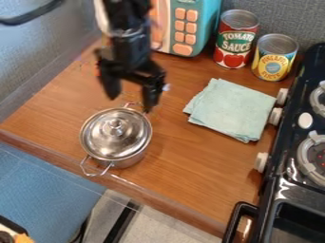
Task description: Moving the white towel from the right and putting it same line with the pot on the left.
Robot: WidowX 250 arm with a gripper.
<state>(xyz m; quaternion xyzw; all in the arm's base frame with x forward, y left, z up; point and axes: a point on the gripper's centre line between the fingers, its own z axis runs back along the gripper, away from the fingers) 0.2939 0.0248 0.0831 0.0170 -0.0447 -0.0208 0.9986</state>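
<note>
The black gripper [132, 95] hangs over the left part of the wooden counter, just above the far side of the pot, its two fingers spread apart with nothing between them. A silver pot [115, 135] with a lid and wire handles stands upright near the counter's front left edge. To the right lies a folded, pale green-white towel [232, 110], flat on the wood between the pot and the stove. The gripper is to the left of the towel and not touching it.
A tomato sauce can [235, 40] and a yellow-labelled can [275, 57] stand behind the towel. At the back is a teal toy appliance [206, 23]. The black stove [289, 166] with white knobs borders the counter's right side.
</note>
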